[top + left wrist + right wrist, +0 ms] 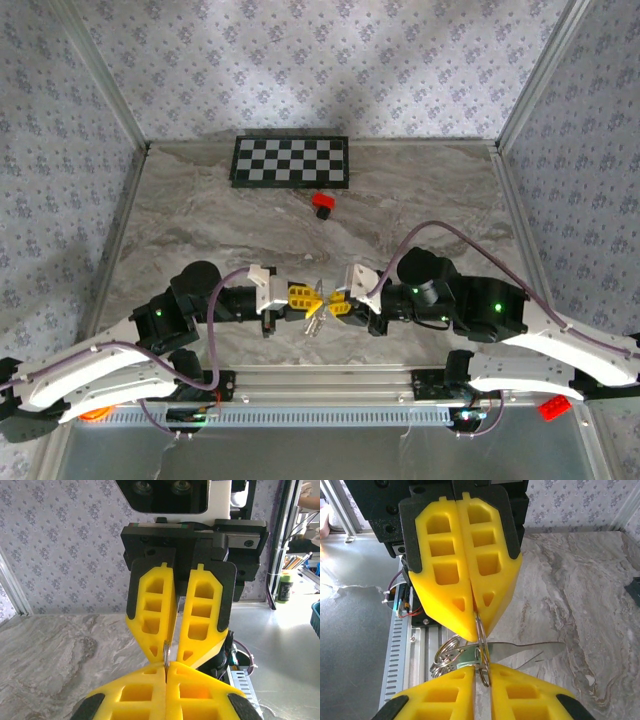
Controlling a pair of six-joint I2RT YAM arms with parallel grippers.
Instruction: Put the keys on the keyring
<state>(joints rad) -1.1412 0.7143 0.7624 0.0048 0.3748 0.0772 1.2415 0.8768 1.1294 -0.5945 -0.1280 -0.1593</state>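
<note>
Above the middle of the tabletop's (430,200) near edge, the keyring (481,630) is pinched in the closed left gripper (476,625) and so steadied. The right gripper's (484,674) jaws are slightly parted around its wire, apparently to work the keys (525,652) on.

Keys, one keyring (442,656), two red blocks (322,203) (551,407), one checkerboard (290,161), two robot arms (150,320) (480,310)

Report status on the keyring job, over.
Left tool shut on the keyring. Right tool slightly open around it. Keys hang at the ring. Red block well clear.
</note>
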